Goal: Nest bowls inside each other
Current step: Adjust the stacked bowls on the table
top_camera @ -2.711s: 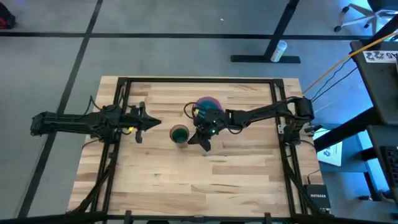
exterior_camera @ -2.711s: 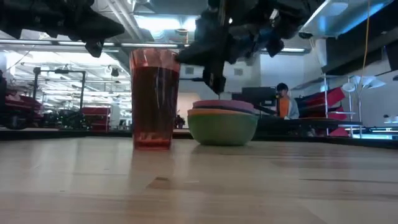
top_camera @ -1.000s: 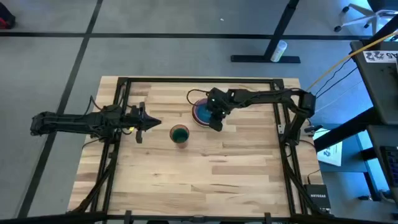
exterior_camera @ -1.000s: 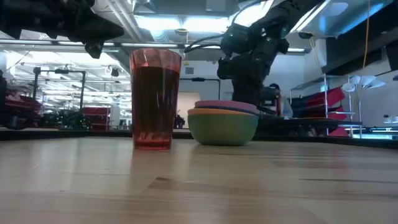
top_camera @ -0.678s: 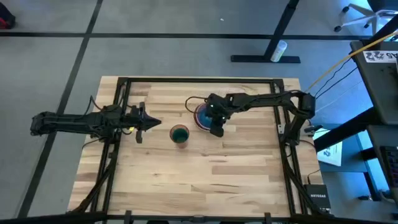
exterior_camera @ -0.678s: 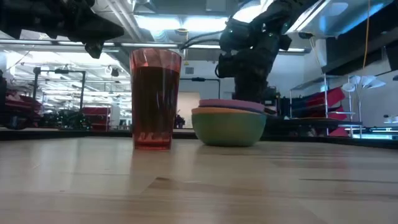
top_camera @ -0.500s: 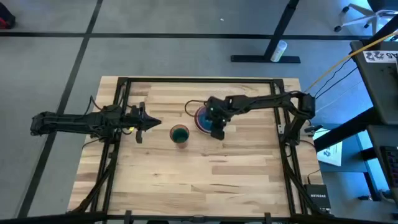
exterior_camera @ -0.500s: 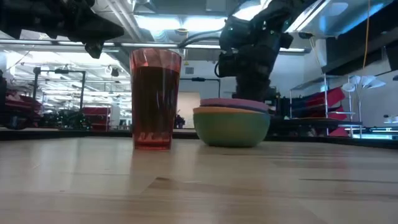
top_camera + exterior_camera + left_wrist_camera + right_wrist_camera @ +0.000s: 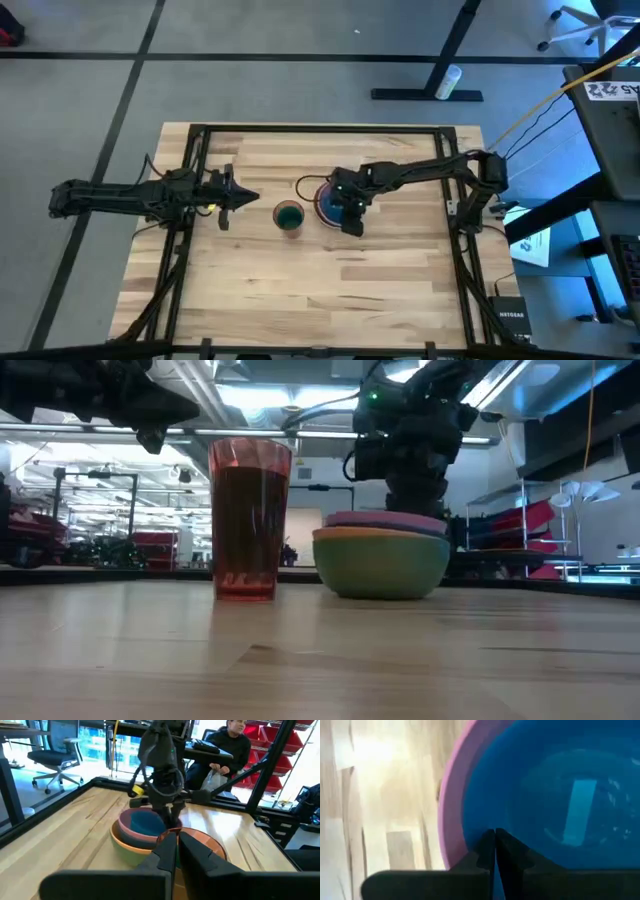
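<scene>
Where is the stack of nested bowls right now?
In the high view the bowl stack sits mid-table, just right of the red cup, under the right end effector.

The right arm is being stretched from the table's right edge toward the centre, its wrist bent downward. The right gripper (image 9: 349, 215) is being pointed down at the table, with its fingers (image 9: 487, 847) pressed together. The left arm is being held level along the table's left side, the left gripper (image 9: 246, 198) being kept shut and pointed toward the centre.
</scene>
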